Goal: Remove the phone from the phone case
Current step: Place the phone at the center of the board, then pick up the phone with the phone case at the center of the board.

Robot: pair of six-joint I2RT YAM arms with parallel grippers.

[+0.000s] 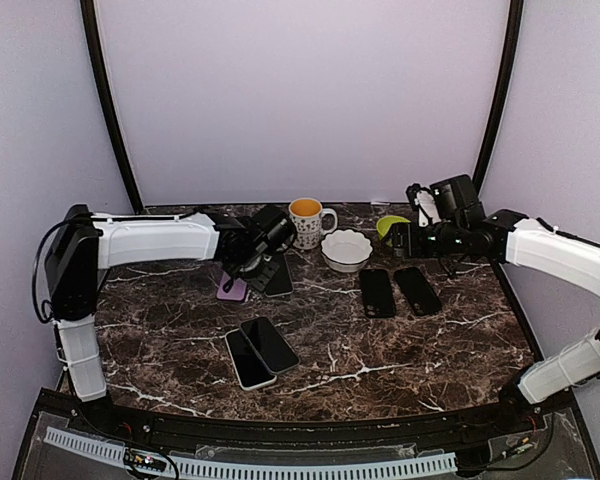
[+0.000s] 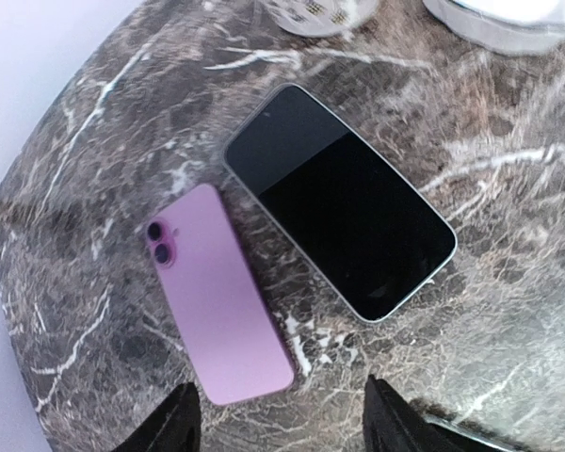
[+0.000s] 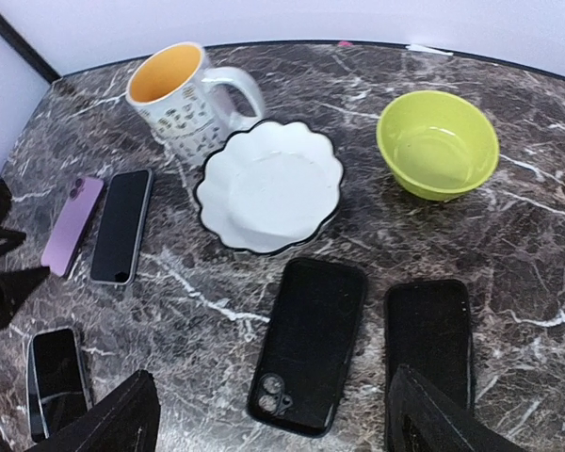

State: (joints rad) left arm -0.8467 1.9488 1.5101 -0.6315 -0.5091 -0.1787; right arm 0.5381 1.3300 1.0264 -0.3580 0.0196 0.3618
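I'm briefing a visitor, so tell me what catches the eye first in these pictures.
The dark marble table is strewn with phones: a purple phone lies back up beside a dark phone on the left, and two black cases lie side by side on the right. Behind them stand a mug with an orange inside, a white scalloped bowl and a lime-green bowl.
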